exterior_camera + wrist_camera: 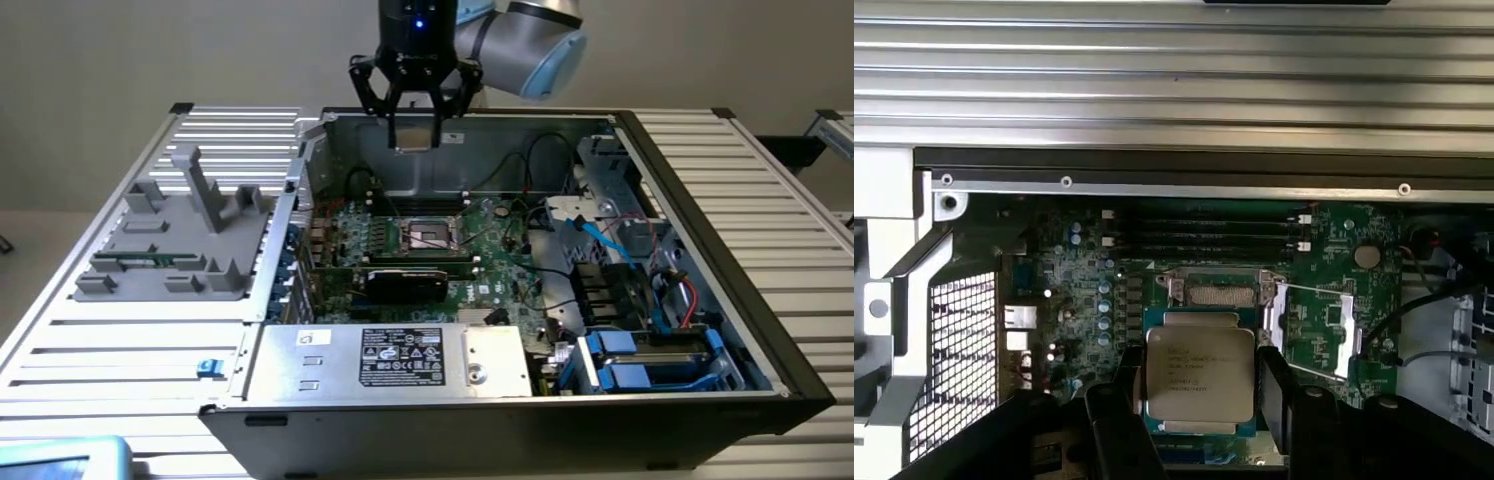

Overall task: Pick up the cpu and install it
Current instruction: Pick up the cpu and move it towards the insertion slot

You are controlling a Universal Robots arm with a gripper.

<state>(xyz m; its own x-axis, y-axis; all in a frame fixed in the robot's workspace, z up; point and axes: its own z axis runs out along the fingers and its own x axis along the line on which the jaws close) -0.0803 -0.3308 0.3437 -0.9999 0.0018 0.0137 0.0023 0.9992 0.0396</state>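
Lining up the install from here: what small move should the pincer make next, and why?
Probably ease down toward the socket, keeping the chip level. The pincer grips the cpu by its edges, high above the motherboard, well short of seating.

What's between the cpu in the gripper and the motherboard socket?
Nothing visible. The gripper holds the cpu in the air over the open case. The socket lies bare below, with nothing across it.

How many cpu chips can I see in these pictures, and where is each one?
1. The cpu is held in the gripper, high above the open computer case. Another could be hidden under parts inside the case.
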